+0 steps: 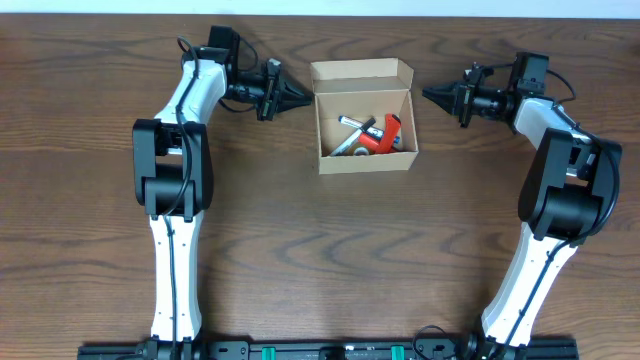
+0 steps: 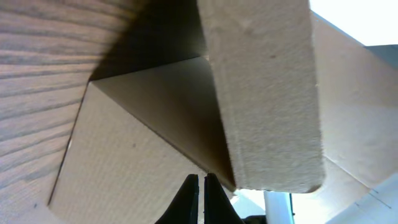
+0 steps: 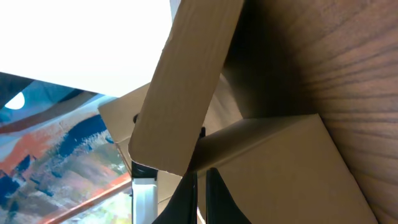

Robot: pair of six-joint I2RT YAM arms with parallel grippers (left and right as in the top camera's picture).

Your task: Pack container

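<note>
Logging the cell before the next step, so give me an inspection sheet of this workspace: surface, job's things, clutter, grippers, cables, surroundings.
Surface: brown wood-grain table.
Job's things: container open, flap lid raised at the far side; inside, an orange item and a marker-like pen, the rest unclear.
Clutter: nothing seen.
Grippers: left gripper shut, tip beside the container's left wall; right gripper shut, tip beside its right wall; contact cannot be told.
Cables: black leads at both wrists.
Surroundings: black rail along the table's near edge.
</note>
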